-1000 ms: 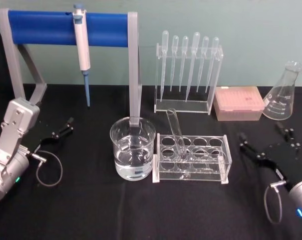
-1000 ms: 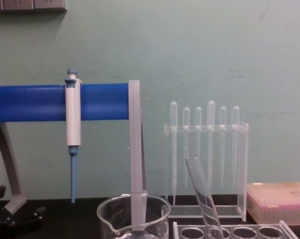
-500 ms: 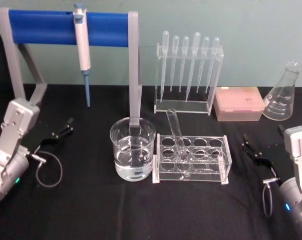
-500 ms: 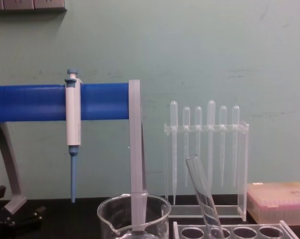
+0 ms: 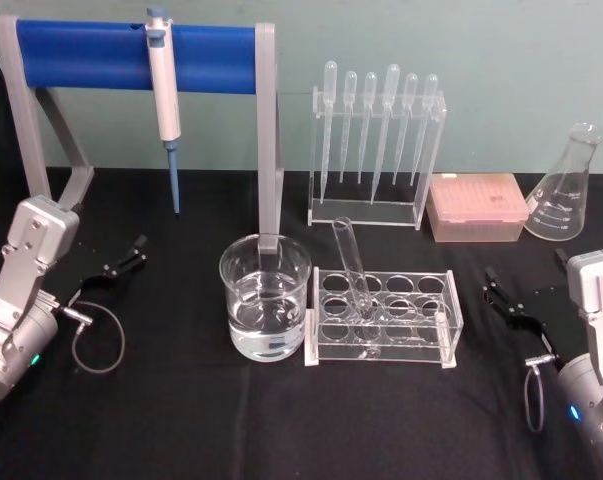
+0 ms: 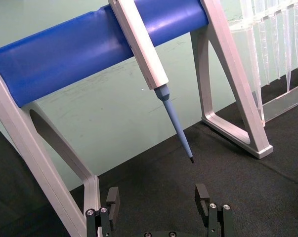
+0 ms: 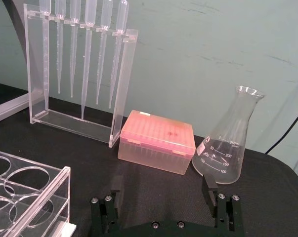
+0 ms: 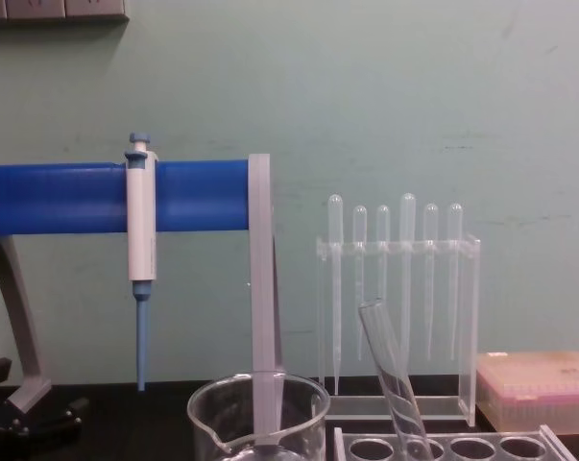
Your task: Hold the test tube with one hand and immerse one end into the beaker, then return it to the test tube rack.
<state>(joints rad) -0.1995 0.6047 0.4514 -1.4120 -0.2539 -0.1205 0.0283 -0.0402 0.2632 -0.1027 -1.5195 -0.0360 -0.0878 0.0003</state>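
Note:
The test tube (image 5: pixel 350 264) leans tilted in a hole of the clear rack (image 5: pixel 443 322), rim up; the chest view shows the same test tube (image 8: pixel 391 373) slanting out of the rack. Just left of the rack stands the beaker (image 5: pixel 265 297) holding clear liquid, its rim (image 8: pixel 258 396) low in the chest view. My left gripper (image 5: pixel 122 260) rests open at the table's left, far from the tube, with empty fingers (image 6: pixel 111 198). Right of the rack, my right gripper (image 5: pixel 526 278) is open too, nothing between its fingers (image 7: pixel 209 186).
A blue-barred stand (image 5: pixel 91 55) carries a white-and-blue pipettor (image 5: pixel 163 80) behind the beaker. A clear holder of plastic pipettes (image 5: pixel 376 150), a pink tip box (image 5: pixel 478 207) and a conical flask (image 5: pixel 564 190) line the back. Black tabletop lies open in front.
The right arm has turned its wrist a little, lowered its gripper and shifted it slightly, then held still. Left arm, tube and beaker are unmoved.

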